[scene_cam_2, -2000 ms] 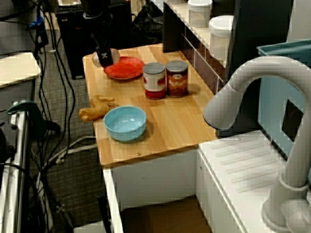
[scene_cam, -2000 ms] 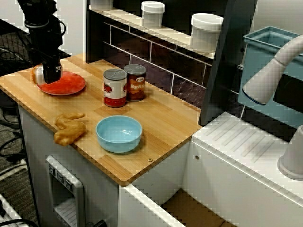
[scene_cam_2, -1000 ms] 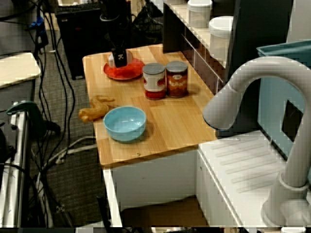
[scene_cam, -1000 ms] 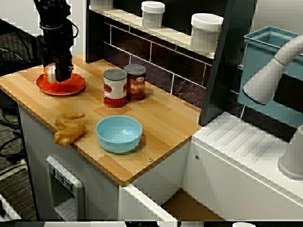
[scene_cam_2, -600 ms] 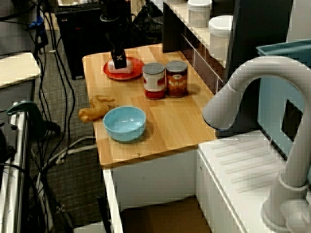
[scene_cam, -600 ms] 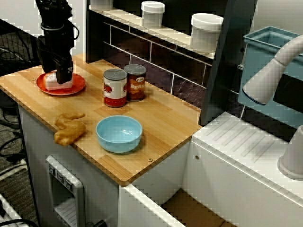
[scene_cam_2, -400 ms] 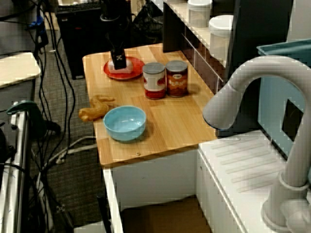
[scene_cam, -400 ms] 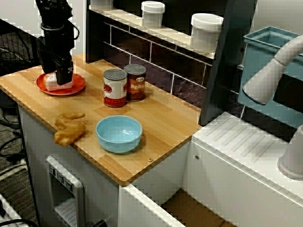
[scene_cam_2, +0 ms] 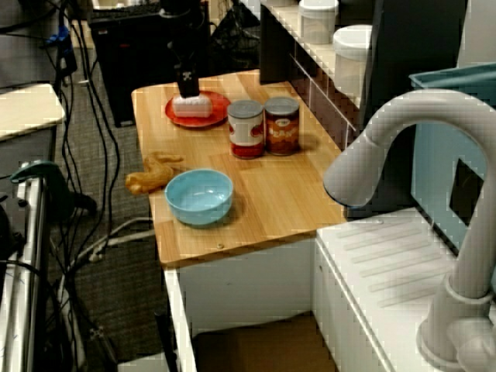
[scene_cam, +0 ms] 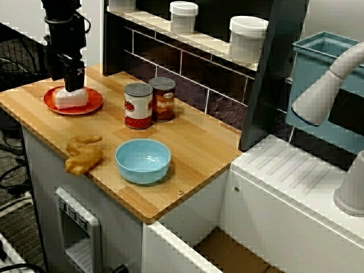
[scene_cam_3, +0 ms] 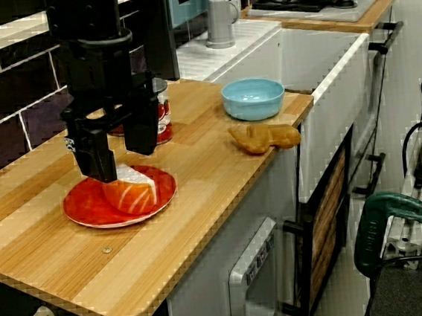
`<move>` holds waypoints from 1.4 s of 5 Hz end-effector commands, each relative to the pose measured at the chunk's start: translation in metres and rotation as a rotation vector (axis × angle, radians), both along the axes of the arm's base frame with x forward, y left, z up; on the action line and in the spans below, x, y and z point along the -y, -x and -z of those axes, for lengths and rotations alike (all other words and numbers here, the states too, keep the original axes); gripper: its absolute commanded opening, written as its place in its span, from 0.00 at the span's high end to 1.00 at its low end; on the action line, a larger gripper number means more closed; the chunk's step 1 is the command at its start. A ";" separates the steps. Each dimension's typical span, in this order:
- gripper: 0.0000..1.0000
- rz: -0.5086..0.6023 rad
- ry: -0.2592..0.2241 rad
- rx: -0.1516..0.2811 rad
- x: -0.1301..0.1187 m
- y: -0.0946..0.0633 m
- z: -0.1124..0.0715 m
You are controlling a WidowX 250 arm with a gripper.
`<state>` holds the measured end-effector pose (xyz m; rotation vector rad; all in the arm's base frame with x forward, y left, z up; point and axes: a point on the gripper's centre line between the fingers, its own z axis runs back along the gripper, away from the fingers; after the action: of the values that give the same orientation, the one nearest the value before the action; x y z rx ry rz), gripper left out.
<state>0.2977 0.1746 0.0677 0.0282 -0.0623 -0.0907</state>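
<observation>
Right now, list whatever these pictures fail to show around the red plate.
- Salmon piece: its upper left part is covered by one of the jaws in the low view from the counter's end; contact cannot be told.
- Plate: far rim behind the jaws in the high front view.
- Cans: labels too blurred to read in every view.

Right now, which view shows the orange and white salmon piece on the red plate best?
The low view from the counter's end: the orange and white salmon piece is near, stripes clear. Both higher, farther views show only a small pale block.
</observation>
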 end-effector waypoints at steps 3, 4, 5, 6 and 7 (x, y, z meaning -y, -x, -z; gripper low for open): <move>0.00 0.052 -0.046 -0.001 -0.041 0.001 -0.021; 0.00 0.039 -0.058 0.001 -0.052 0.004 -0.025; 0.00 0.026 -0.058 -0.010 -0.060 0.006 -0.024; 0.00 0.031 -0.059 -0.020 -0.064 0.006 -0.023; 0.00 0.035 -0.070 -0.038 -0.069 0.007 -0.019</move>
<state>0.2837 0.2297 0.0674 0.0572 0.0190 -0.1362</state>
